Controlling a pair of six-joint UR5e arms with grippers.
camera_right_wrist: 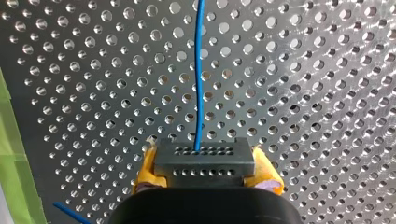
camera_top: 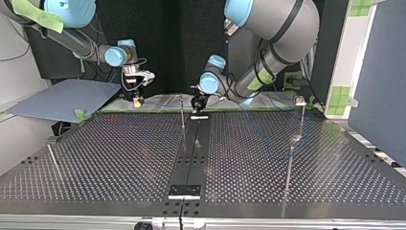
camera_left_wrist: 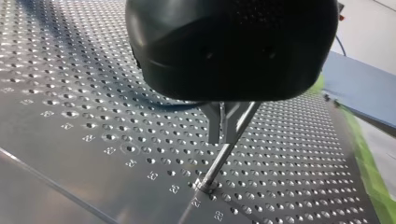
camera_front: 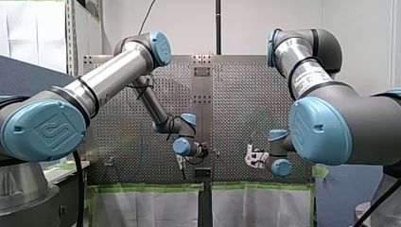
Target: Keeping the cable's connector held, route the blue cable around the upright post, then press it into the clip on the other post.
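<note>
My right tool (camera_right_wrist: pixel 204 179) is clenched on the connector (camera_right_wrist: pixel 204 158). Its yellow pads (camera_right_wrist: pixel 148 172) press the dark block from both sides, and the block's face with its rows of small holes points away from the tool. The blue cable (camera_right_wrist: pixel 198 79) leaves one of those holes and runs straight ahead of the tool, above the perforated surface (camera_right_wrist: pixel 303 93). A second short stretch of blue shows low beside the tool, close to the green tape (camera_right_wrist: pixel 9 154) at the surface's edge.

My left tool (camera_left_wrist: pixel 223 140) hangs just over the surface with its metal fingers (camera_left_wrist: pixel 214 123) drawn together, leaving only a sliver between them. I see nothing gripped there, and some of the blue cable shows in the left wrist view. A thin upright post (camera_left_wrist: pixel 219 163) stands right at these fingertips, its foot planted in the surface just below them. I cannot tell whether the fingers touch the post or only pass in front of it.

In the top view, both tools sit at the far edge of the surface, well apart from each other. The post (camera_top: pixel 182 112) rises just beside my left tool (camera_top: pixel 197 103), between it and my right tool (camera_top: pixel 138 98). Another thin post (camera_top: pixel 290 163) stands well off on the other side of my left tool. I cannot make out the clip.
</note>
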